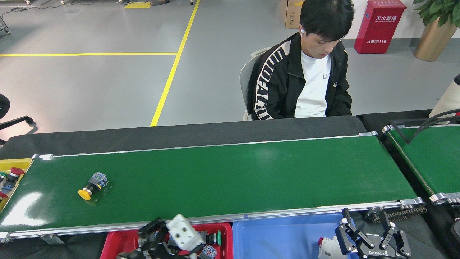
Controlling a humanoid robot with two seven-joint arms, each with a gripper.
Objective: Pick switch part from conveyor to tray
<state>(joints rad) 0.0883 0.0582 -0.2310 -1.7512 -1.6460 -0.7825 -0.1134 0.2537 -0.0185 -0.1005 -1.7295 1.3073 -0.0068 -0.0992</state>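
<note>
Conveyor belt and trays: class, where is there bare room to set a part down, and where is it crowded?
The glossy dark-green conveyor belt is bare right of the yellow-capped switch part. The blue plastic tray looks mostly empty, with a white part beside the right gripper. The red plastic tray is crowded with switch parts, the left tool above it.

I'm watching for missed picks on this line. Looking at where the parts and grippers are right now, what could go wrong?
The yellow-capped switch part lies near the left end of the conveyor, while the left gripper sits over the red tray; the part may reach the yellow bin unpicked. The red tray already holds several switches, so a release there could knock them. The right gripper is far from the part.
</note>
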